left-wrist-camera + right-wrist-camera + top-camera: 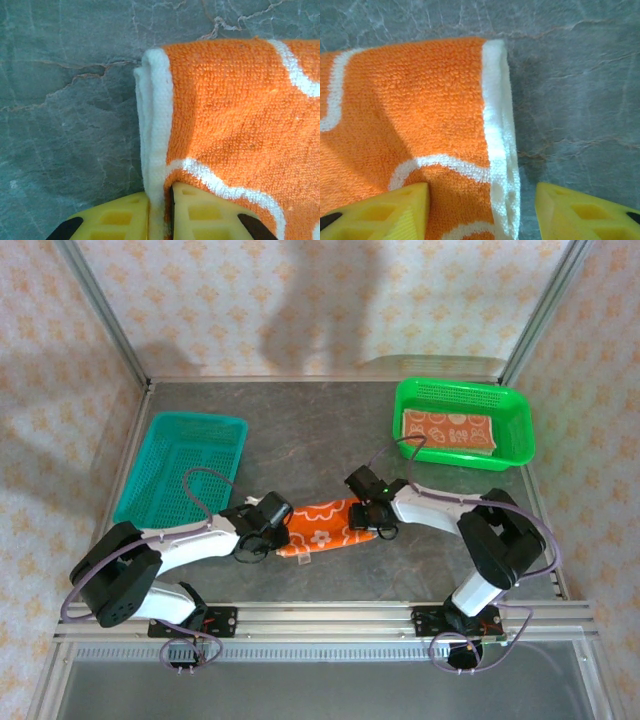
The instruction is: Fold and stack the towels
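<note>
Top external view, left to right. Teal plastic mesh basket (180, 465): far left on the grey marbled tabletop (300, 430). Left gripper (262, 527): in its wrist view the yellow fingers (200, 215) are pressed together on the white hem at the left end of the orange terry-cloth towel (322, 524), which lies as a long folded strip at the table's near centre. Right gripper (368, 515): at the strip's right end, jaws apart, one finger over the cloth, the other beyond the white hem above bare table, nothing clamped. Green plastic mesh basket (517, 425): far right, holding a folded orange patterned towel (450, 430). Handling note: the step appears to be pinching both ends for the next fold. The right jaws should close across every hem layer, level with the left grip, so the edges meet squarely.
</note>
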